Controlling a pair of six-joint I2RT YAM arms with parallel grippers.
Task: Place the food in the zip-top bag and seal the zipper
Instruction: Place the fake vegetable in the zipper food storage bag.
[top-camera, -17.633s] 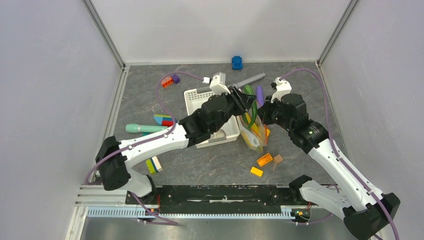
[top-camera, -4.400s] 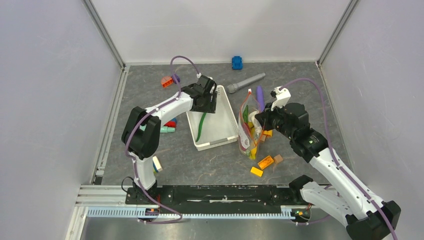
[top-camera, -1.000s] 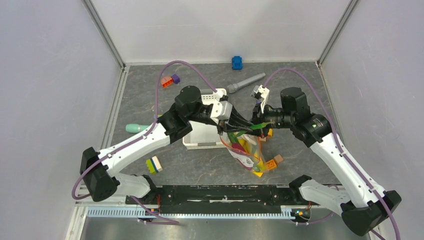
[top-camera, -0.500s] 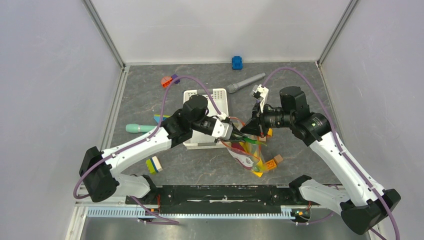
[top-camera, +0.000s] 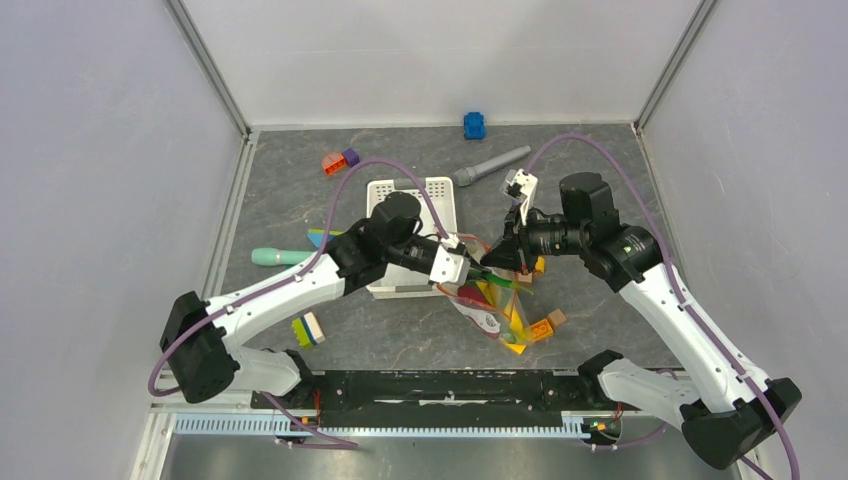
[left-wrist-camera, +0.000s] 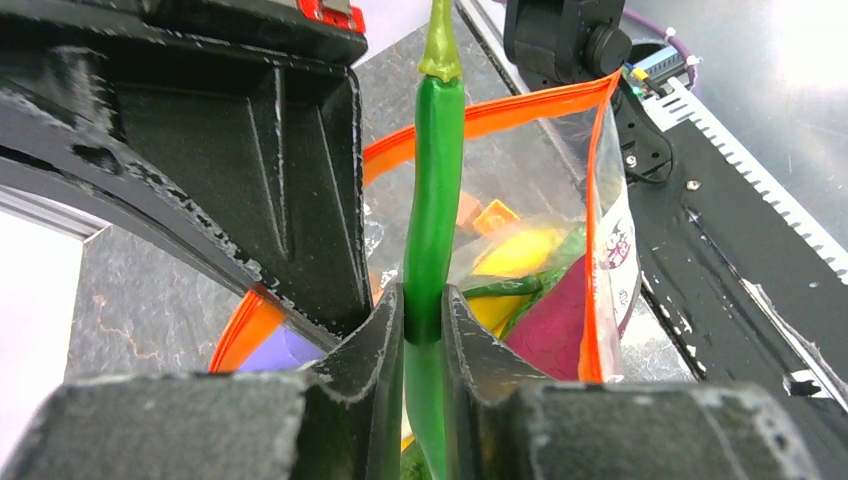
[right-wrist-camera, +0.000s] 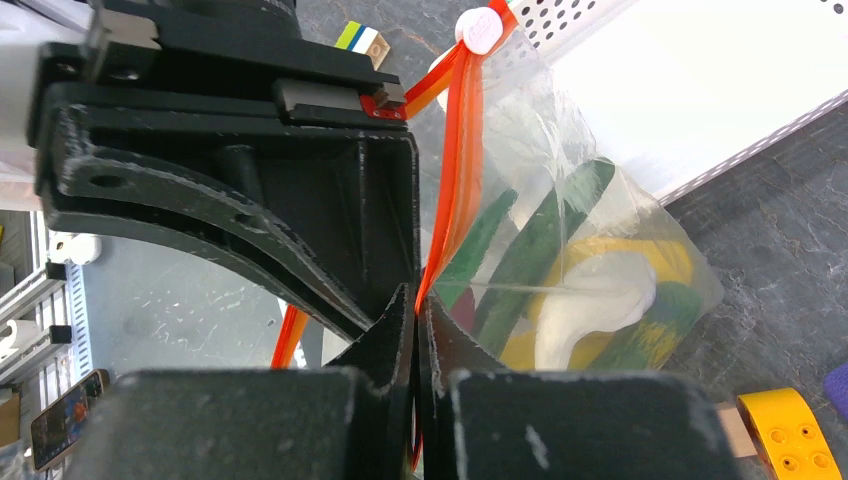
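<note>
Though perhaps half-full, clear orange-mouthed bag (right-wrist-camera: 585, 190)

Food (right-wrist-camera: 597, 292) in bag (top-camera: 487, 318), right of basket (top-camera: 408, 189)

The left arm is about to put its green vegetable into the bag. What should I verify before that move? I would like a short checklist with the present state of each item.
1. The left gripper clamps the green vegetable firmly: ok.
2. The right gripper pinches the zipper strip: ok.
3. The zip-top bag has an open mouth: ok, the strip forms a loop in the left wrist view.
4. Vegetable tip is inside the mouth: cannot tell.
5. The food already inside lies low in the bag: ok.
6. Zipper sealed: not ok, it is open.
</note>
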